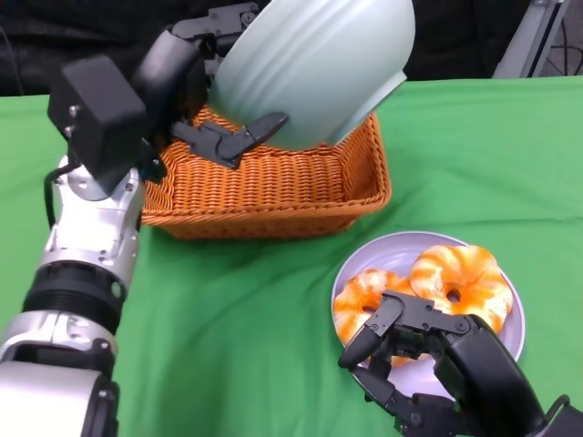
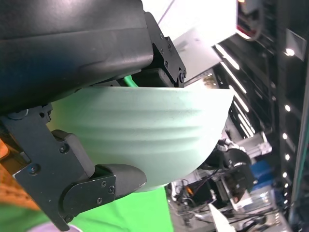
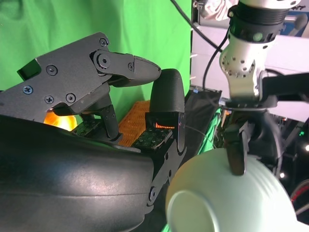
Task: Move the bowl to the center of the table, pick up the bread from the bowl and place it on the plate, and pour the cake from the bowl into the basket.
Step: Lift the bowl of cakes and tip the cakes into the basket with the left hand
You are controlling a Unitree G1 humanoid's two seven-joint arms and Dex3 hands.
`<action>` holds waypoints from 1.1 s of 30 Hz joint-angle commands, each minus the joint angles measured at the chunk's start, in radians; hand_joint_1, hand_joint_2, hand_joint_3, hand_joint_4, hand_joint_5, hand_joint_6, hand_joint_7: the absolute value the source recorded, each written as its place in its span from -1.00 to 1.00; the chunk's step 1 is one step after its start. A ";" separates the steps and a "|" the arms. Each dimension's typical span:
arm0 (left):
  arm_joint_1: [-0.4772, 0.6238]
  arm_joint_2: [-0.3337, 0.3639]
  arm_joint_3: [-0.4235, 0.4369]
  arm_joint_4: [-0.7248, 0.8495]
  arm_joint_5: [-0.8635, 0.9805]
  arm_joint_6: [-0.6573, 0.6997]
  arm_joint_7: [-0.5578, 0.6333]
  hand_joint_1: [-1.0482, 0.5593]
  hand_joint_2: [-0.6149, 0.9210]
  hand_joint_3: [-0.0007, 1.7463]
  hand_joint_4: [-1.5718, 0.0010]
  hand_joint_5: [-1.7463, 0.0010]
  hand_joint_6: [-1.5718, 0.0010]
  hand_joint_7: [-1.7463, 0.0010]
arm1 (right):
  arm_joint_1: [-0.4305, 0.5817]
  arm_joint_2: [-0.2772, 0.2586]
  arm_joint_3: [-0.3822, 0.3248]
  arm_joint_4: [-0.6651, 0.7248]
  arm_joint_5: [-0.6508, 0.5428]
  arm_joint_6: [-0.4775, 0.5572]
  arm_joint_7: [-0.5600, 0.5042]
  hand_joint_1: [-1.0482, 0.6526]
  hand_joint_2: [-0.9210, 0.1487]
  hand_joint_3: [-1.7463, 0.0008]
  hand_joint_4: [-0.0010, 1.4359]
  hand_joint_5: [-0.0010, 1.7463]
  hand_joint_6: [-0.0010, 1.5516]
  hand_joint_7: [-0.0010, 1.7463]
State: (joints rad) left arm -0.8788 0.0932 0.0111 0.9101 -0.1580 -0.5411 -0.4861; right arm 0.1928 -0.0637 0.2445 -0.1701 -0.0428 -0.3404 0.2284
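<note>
My left hand [image 1: 196,82] grips the pale green ribbed bowl [image 1: 319,68] by its rim and holds it tipped steeply above the orange wicker basket [image 1: 273,187]. The bowl's inside faces away, and it hides only part of the basket, and no cake shows. On the white plate [image 1: 383,250] lie two orange-and-white ring-shaped breads [image 1: 460,282]. My right hand [image 1: 428,364] hovers over the plate's near edge, fingers closed and holding nothing. The right wrist view shows the bowl [image 3: 227,198] from below with my left hand [image 3: 236,145] on it. The left wrist view is filled by the bowl [image 2: 145,130].
A green cloth [image 1: 237,328] covers the table. The basket stands at the back centre and the plate at the front right, close to the basket's near right corner. Dark equipment and cables lie beyond the table's far edge.
</note>
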 commanded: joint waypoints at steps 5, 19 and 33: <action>-0.081 -0.051 0.049 0.070 -0.021 0.101 -0.001 0.13 0.45 0.39 -0.01 -1.00 0.11 -0.78 | -0.004 0.002 0.001 0.016 -0.003 -0.008 -0.010 -0.11 -0.52 0.16 0.01 0.90 -0.09 0.47; -0.154 -0.151 0.224 0.190 -0.139 0.360 0.065 0.18 0.51 0.43 -0.09 -1.00 0.04 -0.84 | -0.006 -0.005 0.006 0.016 -0.022 -0.004 -0.015 -0.13 -0.56 0.22 0.02 0.93 -0.09 0.47; -0.204 -0.173 0.387 0.235 -0.268 0.552 0.117 0.18 0.55 0.49 -0.11 -1.00 0.04 -0.93 | -0.010 -0.009 0.005 0.038 -0.020 -0.023 -0.010 -0.13 -0.58 0.26 0.01 0.93 -0.10 0.47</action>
State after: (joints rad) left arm -1.0480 -0.0819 0.3894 1.1479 -0.4090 0.0106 -0.3761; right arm 0.1849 -0.0648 0.2529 -0.1351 -0.0669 -0.3487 0.2192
